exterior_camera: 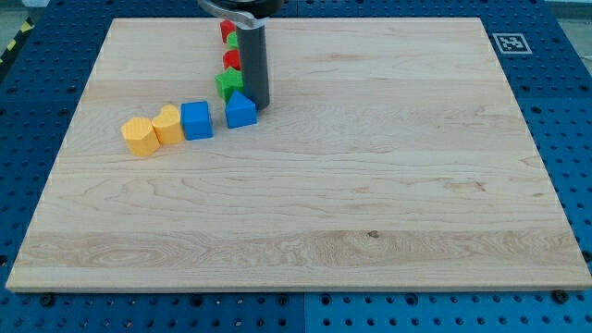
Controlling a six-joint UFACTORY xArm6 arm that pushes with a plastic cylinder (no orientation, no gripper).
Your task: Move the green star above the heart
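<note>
Bare wooden surface (370, 231) is filling the near half of the view. Beyond it, toward the view's left, a yellow block (139, 136) is sitting beside a yellow heart (168, 125), which is touching a blue cube (196, 120). Just to the right, a blue block with a peaked top (240, 110) is lying at the foot of the rod. The tip (258, 104) is resting just beside that block, with the green star (228, 84) touching the rod's left side. Farther back, a red block (231, 60), a green block (234, 41) and another red block (226, 30) are lining up, partly hidden. The arm carries no fingers, so there is nothing to be apart or together. The star is sitting well right of the heart; the push probably needs to go leftward from the star's right side, staying clear of the blue pieces.
</note>
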